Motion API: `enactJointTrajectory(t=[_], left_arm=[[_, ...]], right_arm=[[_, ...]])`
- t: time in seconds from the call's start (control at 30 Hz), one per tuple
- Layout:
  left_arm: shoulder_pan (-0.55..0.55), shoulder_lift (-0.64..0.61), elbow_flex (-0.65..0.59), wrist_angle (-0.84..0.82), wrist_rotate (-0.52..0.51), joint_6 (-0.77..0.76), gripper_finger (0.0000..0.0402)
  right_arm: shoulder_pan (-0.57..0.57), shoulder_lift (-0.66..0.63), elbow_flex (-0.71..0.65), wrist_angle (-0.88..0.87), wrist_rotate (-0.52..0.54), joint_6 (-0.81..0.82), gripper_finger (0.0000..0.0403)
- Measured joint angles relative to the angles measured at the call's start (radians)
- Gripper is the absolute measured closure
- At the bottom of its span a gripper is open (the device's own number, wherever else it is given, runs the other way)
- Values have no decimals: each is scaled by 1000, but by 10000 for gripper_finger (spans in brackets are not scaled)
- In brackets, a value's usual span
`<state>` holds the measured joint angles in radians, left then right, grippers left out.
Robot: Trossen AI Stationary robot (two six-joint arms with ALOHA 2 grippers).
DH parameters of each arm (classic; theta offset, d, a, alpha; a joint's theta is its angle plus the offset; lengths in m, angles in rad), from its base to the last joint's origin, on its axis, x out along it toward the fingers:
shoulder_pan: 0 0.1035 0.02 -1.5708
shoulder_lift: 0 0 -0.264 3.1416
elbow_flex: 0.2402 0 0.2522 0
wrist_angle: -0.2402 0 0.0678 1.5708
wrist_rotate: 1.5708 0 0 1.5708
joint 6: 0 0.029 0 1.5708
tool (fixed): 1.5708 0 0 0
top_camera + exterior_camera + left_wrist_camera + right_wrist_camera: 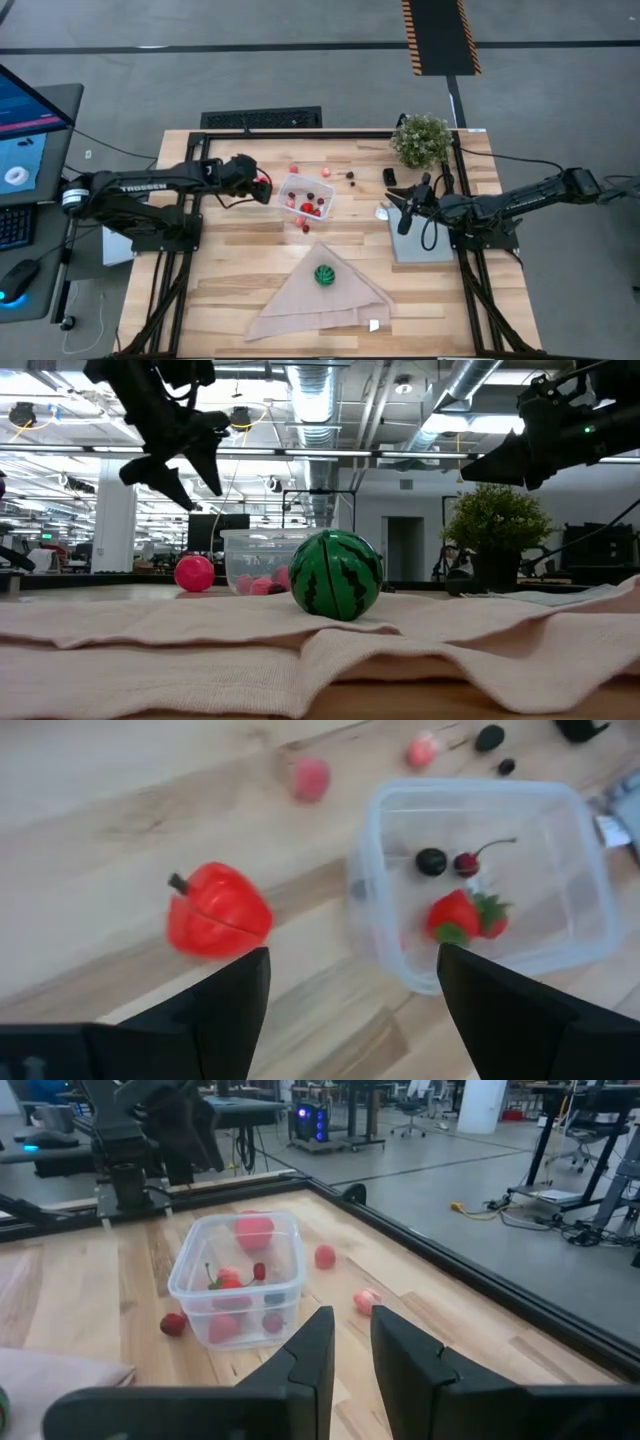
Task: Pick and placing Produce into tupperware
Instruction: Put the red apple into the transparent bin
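Several pieces of produce already lie in the clear tupperware tub (306, 194) near the middle of the bench (230, 270): a strawberry (462, 915), a cherry (468, 863) and a dark berry (431, 861) show in the left wrist view. The step in hand looks like another pick. The left claw (262, 187) hovers above the bench just beside the tub, fingers spread and holding nothing, with the red pepper (217, 911) on the wood right ahead of it, outside the tub wall. The next move would seem to be a drop over the pepper, a close across its rounded body, then a short lift over the tub's rim and a release inside.

The right claw (405, 218) waits over the flat grey panel (420, 245) on the far side, fingers nearly together and empty.

Still loose on the wood are small pink and red pieces beyond the tub (324, 1257) and dark bits (351, 176) toward the potted plant (421, 140). The green striped ball (324, 274) sits on the beige folded cloth (320, 300), well apart from the tub. Nothing blocks the pepper itself, but the tub stands close, so a careless descent could nudge the light plastic aside.
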<state>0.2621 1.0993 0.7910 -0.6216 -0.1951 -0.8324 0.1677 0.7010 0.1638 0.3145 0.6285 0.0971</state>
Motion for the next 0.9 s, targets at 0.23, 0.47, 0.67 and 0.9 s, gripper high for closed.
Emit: enactJointTrajectory(t=[0.23, 0.47, 0.67, 0.9], left_arm=[[-4, 1, 0, 88, 83, -195, 123], [-11, 4, 0, 97, 37, -272, 123], [-34, 21, -1, 75, -43, -548, 123], [-35, 49, -1, 63, -112, -668, 123]], right_arm=[[0, 0, 0, 0, 0, 0, 310], [0, 0, 0, 0, 0, 0, 310], [0, 0, 0, 0, 0, 0, 310], [0, 0, 1, 0, 0, 0, 310]])
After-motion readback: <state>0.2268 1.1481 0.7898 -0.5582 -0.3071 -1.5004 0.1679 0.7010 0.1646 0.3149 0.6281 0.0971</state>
